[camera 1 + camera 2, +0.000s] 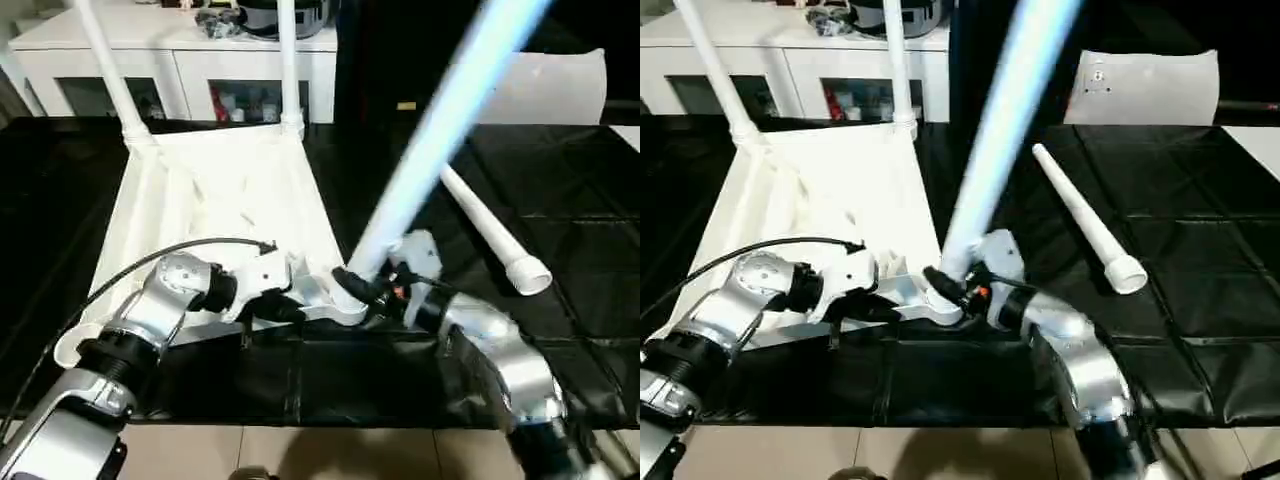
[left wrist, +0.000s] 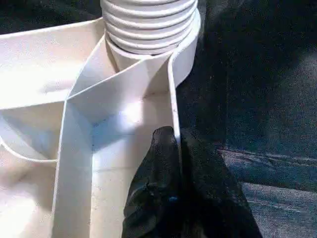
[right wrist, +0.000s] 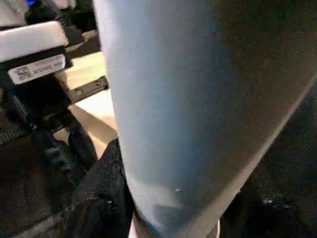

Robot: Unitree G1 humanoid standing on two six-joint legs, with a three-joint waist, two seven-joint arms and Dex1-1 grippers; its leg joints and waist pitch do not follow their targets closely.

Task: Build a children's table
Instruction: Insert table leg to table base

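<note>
The children's table top (image 1: 230,190) lies upside down on the black mat, ribs facing up. Two white legs (image 1: 105,70) (image 1: 288,60) stand upright in its far corner sockets. My right gripper (image 1: 365,290) is shut on a third leg (image 1: 440,140), whose lower end sits at the near right corner socket while the tube leans up and to the right. In the left wrist view its threaded end (image 2: 148,25) rests in the socket. My left gripper (image 1: 290,305) is shut on the top's near rim wall (image 2: 173,99) beside that socket. A fourth leg (image 1: 490,235) lies loose on the mat to the right.
A white glass-door cabinet (image 1: 190,60) stands behind the mat, with clutter on top. A flat white sheet (image 1: 1150,85) with a round fitting lies at the back right. The black mat (image 1: 560,180) ends near me at a pale floor (image 1: 300,450).
</note>
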